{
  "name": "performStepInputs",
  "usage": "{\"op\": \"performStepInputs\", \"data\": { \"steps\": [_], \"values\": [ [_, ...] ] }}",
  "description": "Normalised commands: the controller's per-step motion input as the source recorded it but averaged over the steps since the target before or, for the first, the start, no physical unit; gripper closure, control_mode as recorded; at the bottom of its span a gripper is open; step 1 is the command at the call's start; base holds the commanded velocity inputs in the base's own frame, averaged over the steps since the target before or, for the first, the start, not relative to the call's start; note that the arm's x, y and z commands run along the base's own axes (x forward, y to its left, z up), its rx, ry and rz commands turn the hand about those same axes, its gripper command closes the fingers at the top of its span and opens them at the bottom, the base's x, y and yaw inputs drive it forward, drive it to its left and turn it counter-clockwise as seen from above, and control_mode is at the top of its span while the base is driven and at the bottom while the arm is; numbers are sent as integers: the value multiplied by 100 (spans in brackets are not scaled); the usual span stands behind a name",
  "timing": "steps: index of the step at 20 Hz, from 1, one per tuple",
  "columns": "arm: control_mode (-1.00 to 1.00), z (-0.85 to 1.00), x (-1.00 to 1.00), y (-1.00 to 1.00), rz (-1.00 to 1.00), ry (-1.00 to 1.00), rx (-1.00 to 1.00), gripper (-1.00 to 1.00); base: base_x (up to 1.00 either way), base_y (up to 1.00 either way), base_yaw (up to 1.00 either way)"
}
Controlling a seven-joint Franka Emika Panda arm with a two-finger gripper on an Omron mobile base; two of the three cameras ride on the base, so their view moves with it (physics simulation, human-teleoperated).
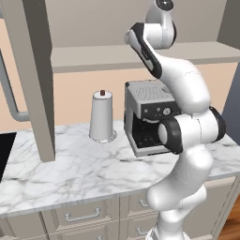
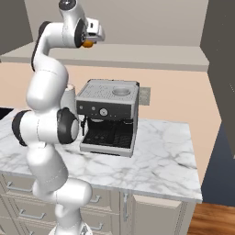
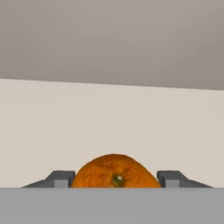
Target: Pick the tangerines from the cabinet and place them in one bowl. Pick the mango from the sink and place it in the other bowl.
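Note:
One of the tangerines point(image 3: 114, 171), orange with a green stem dimple, sits between my two dark fingertips point(image 3: 61, 178). My gripper point(image 3: 117, 179) is shut on it. From the right base view the gripper point(image 2: 92, 37) is raised high at the cabinet, just above its inner shelf point(image 2: 137, 56), and the tangerine point(image 2: 87, 44) peeks out under the hand. The cabinet's tall grey-beige door point(image 1: 35, 79) stands swung open on the left, with its curved bar handle point(image 1: 10, 96). Ahead of the hand are the pale back wall and the grey ceiling of the cabinet.
A silver coffee machine point(image 1: 147, 117) stands on the marble counter point(image 1: 84, 168) below the cabinet. Left of it is a white tapered container point(image 1: 101, 117) with a dark knob. Drawers point(image 1: 82, 215) run under the counter. A dark edge point(image 1: 4, 152) shows at the far left.

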Motion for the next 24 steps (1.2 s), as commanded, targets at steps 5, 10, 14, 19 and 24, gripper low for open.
{"op": "performStepInputs", "data": {
  "steps": [5, 10, 14, 19, 24],
  "values": [
    [-100, 2, -68, -5, 0, -8, 0, 100, 0, 0, 0],
    [-100, 9, -71, -5, 0, -1, 0, 100, 0, 0, 0],
    [-100, 19, -71, -4, 0, 0, 0, 100, 0, 0, 0],
    [-100, 24, -71, -2, 1, 0, 0, 100, 0, 0, 0],
    [-100, 16, -72, -2, 1, 0, 0, 100, 0, 0, 0]
  ]
}}
